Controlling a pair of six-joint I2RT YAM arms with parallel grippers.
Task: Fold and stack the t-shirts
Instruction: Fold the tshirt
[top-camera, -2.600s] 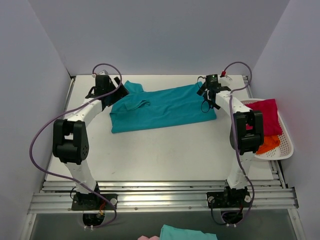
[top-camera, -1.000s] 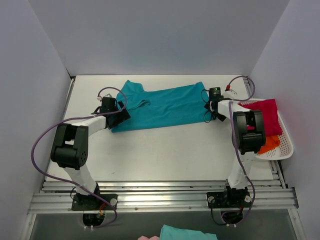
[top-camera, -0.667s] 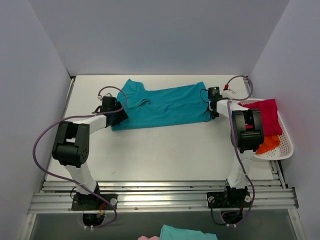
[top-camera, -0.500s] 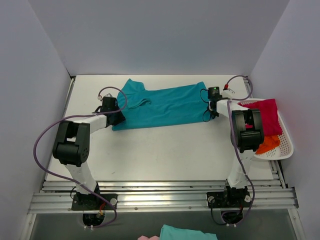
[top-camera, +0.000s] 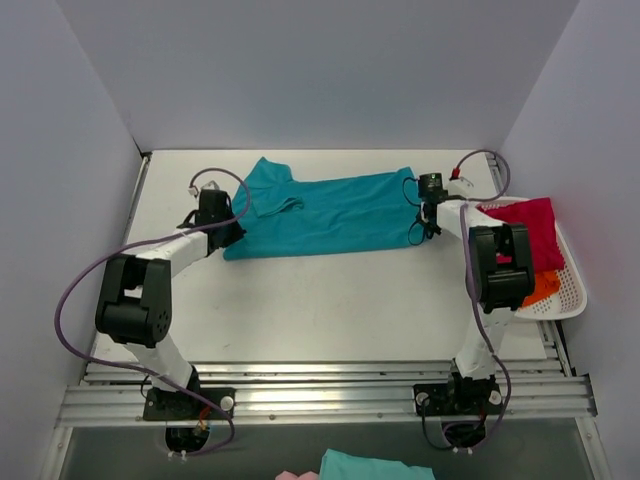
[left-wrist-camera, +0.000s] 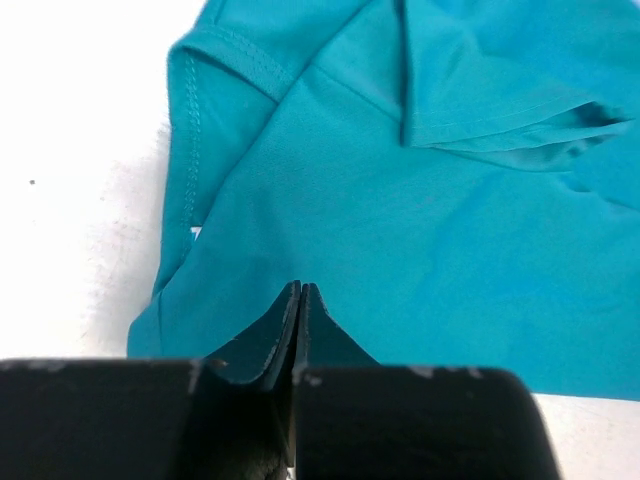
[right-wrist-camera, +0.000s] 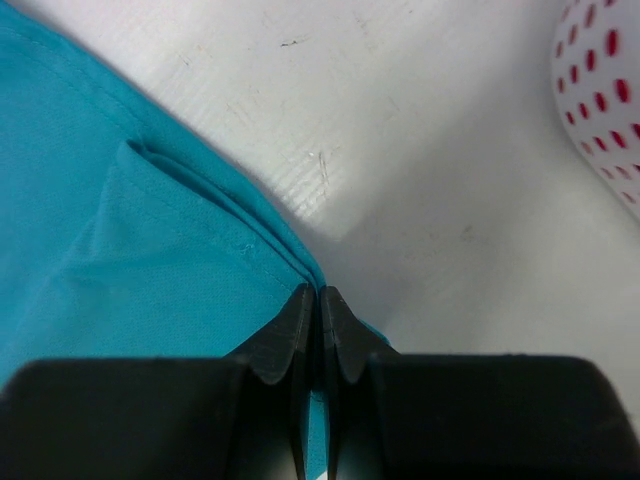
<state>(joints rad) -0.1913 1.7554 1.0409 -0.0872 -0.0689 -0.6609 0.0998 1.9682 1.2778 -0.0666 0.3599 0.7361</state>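
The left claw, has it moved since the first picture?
Yes. The left claw came nearer, away from the back wall, to the left edge of the teal t-shirt.

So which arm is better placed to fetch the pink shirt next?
Right, probably. The pink shirt lies in the white basket on the robot's right, close to the right gripper; the left gripper sits beyond the teal shirt. Both are at that shirt, so it comes first.
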